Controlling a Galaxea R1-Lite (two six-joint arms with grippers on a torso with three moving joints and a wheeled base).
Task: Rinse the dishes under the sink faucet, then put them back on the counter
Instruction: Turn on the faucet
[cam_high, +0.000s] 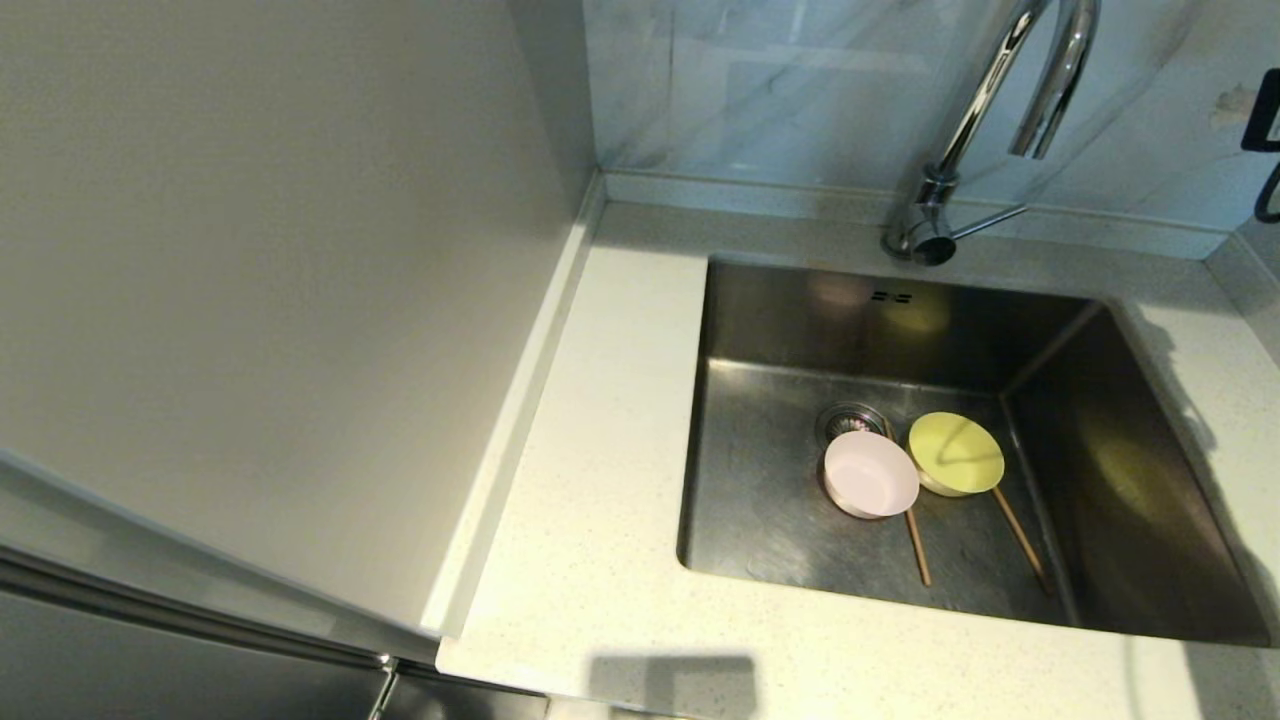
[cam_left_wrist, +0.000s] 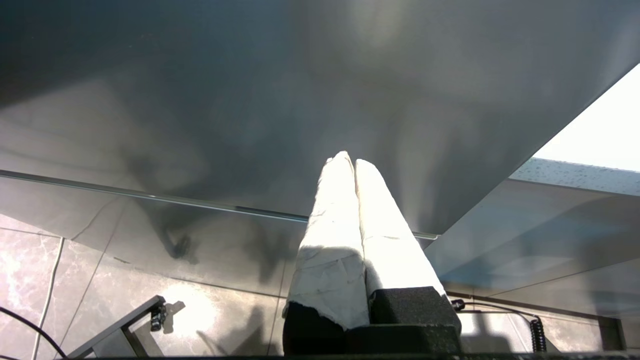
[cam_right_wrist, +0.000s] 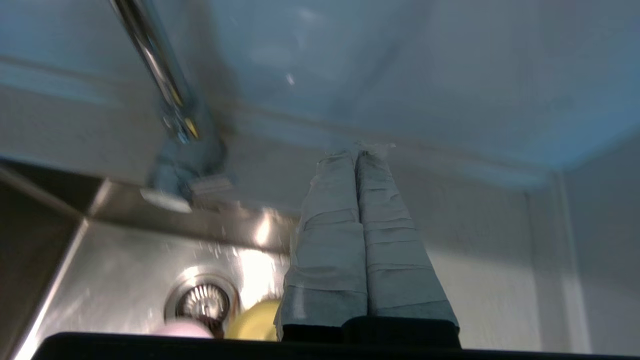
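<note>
From the head camera I see the sink (cam_high: 760, 480) set into the counter (cam_high: 600, 560), with all the dishes lying on the basin floor. The pale pink bowl (cam_high: 870, 474) sits just at 5 o'clock of the drain strainer (cam_high: 850, 420), partly covering it. The yellow-green bowl (cam_high: 956, 454) is right beside the pink one, at its 2 o'clock, the rims touching or nearly so. Two chopsticks lie on the steel: one chopstick (cam_high: 917, 547) runs out from under the pink bowl toward 6 o'clock, the other chopstick (cam_high: 1022, 540) runs from under the yellow-green bowl toward 5 o'clock. The faucet (cam_high: 985, 120) stands on the counter behind the sink at 12 o'clock, its spout curving over the basin and its thin lever (cam_high: 988, 221) pointing to 3 o'clock. I see no water running.

Only a bit of my right arm shows in the head camera, at the upper right edge. My right gripper (cam_right_wrist: 356, 152) hangs off to the sink's right, its taped fingers pressed together and holding nothing; beyond it I see the faucet base, the strainer and slivers of both bowls. My left gripper (cam_left_wrist: 350, 160) is parked off to the side, facing a plain grey cabinet panel (cam_left_wrist: 250, 100) above a tiled floor (cam_left_wrist: 100, 280), fingers likewise closed on nothing
</note>
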